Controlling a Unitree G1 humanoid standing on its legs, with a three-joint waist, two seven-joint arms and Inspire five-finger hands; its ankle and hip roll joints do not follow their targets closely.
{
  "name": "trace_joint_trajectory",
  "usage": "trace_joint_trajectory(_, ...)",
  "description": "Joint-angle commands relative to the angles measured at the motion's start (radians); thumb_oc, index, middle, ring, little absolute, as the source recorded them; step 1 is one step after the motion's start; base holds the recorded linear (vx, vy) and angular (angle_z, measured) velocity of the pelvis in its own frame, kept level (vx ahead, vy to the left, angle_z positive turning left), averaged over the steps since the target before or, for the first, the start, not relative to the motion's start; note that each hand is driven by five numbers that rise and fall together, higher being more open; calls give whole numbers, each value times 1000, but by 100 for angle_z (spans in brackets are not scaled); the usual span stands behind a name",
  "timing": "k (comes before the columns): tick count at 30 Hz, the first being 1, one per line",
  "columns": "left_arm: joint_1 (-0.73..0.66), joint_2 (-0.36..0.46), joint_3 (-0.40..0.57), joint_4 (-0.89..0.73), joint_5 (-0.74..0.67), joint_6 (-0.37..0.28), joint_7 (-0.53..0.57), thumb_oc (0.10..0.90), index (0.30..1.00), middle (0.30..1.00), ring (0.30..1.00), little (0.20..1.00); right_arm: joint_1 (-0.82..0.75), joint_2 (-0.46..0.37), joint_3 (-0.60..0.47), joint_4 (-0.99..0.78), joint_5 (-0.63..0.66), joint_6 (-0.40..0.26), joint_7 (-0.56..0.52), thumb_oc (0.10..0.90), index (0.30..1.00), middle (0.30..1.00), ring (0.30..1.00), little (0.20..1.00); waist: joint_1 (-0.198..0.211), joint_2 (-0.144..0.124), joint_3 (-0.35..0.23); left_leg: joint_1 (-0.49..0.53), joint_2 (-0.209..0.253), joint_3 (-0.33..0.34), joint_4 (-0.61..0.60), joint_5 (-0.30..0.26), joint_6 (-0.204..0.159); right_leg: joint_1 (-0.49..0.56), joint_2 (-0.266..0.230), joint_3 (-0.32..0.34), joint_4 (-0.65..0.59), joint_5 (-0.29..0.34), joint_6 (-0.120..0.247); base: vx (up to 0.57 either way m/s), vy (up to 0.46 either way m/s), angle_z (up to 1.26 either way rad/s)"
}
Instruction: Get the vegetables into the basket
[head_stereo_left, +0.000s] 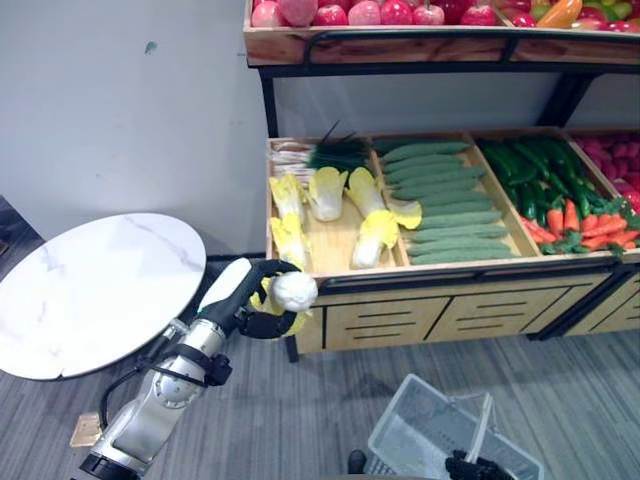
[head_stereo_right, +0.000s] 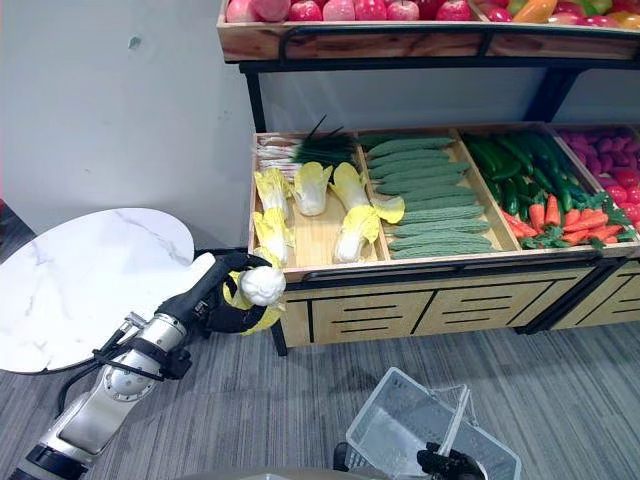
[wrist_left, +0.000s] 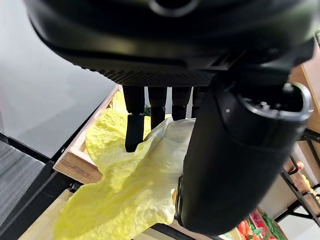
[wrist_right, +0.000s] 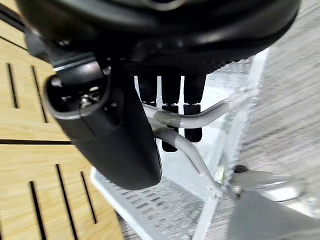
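Note:
My left hand (head_stereo_left: 262, 305) is shut on a yellow-and-white cabbage (head_stereo_left: 292, 291), holding it in the air just in front of the stall's left corner; its leaves (wrist_left: 130, 195) show between the fingers and thumb in the left wrist view. More cabbages (head_stereo_left: 330, 205) lie in the stall's left wooden bin. The grey plastic basket (head_stereo_left: 440, 432) hangs low near the floor, and my right hand (head_stereo_left: 478, 467) is shut on its metal handles (wrist_right: 187, 131).
The stall's bins hold cucumbers (head_stereo_left: 440, 200), green peppers (head_stereo_left: 535, 170) and carrots (head_stereo_left: 590, 225); an upper shelf carries apples (head_stereo_left: 370, 12). A round white marble table (head_stereo_left: 95, 290) stands to the left. Grey floor lies between stall and basket.

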Motion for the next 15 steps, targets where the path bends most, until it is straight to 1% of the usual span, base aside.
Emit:
trace_joint_trajectory(1,-104,20,10,-124,-40,-79,27,400,300,300,300,300,-124,-86,16,-44,-18,-84,-28,400,300,300,300,300,-9,-20,-62,-56,8,-54,6,-18,-55,111,-16,3,6,-166,102,-39,4,1)
trace_joint_trajectory(3,-115,16,-10,-121,-46,-78,20,400,300,300,300,300,-138,-89,24,-58,-19,-84,-28,400,300,300,300,300,-9,-20,-63,-54,8,-53,6,-19,-54,114,-16,2,6,-167,102,1,5,1)
trace_joint_trajectory(4,-119,14,-18,-123,-50,-78,17,400,300,300,300,300,-144,-91,32,-62,-24,-84,-29,400,300,300,300,300,-8,-20,-65,-49,10,-54,6,-29,-54,119,-15,2,6,-176,102,0,0,0)
trace_joint_trajectory(6,-128,9,-34,-121,-52,-78,12,400,300,300,300,300,-156,-91,42,-73,-33,-86,-35,400,300,300,300,300,-8,-21,-62,-49,10,-52,6,-21,-53,117,-15,1,6,-168,101,0,0,0)
trace_joint_trajectory(7,-130,8,-41,-122,-52,-78,9,400,300,300,300,300,-161,-89,47,-78,-35,-86,-35,400,300,300,300,300,-8,-19,-64,-43,10,-53,6,-30,-53,123,-14,2,6,-176,102,0,0,0)
trace_joint_trajectory(8,-133,5,-47,-120,-54,-78,6,400,300,300,300,300,-167,-89,48,-83,-33,-88,-38,400,300,300,300,300,-8,-20,-62,-45,10,-51,6,-21,-53,120,-15,2,6,-168,102,41,5,0)
trace_joint_trajectory(9,-134,5,-53,-121,-54,-78,4,400,300,300,300,300,-169,-88,49,-94,-30,-89,-39,400,300,300,300,300,-8,-18,-63,-40,11,-52,6,-31,-52,126,-14,3,6,-177,102,0,0,0)
trace_joint_trajectory(10,-139,4,-62,-118,-54,-77,0,400,300,300,300,300,-171,-85,54,-108,-32,-90,-39,400,300,300,300,300,-8,-19,-63,-44,9,-50,6,-22,-53,121,-14,4,6,-169,101,37,3,-1)
trace_joint_trajectory(11,-143,3,-71,-116,-53,-76,-4,400,300,300,300,300,-173,-85,59,-112,-34,-92,-39,400,300,300,300,300,-10,-18,-64,-38,11,-51,6,-32,-52,127,-13,4,6,-178,101,0,0,0)
trace_joint_trajectory(12,-149,0,-82,-107,-49,-76,-5,400,300,300,300,300,-173,-84,64,-119,-38,-93,-40,400,300,300,300,300,-10,-18,-62,-42,11,-49,6,-23,-53,123,-14,4,6,-171,100,0,0,0)
trace_joint_trajectory(15,-165,-4,-115,-74,-21,-69,-5,400,300,300,300,300,-168,-82,79,-140,-65,-95,-47,400,300,300,300,300,-15,-17,-61,-39,12,-47,6,-24,-52,124,-15,4,6,-170,101,0,0,0)
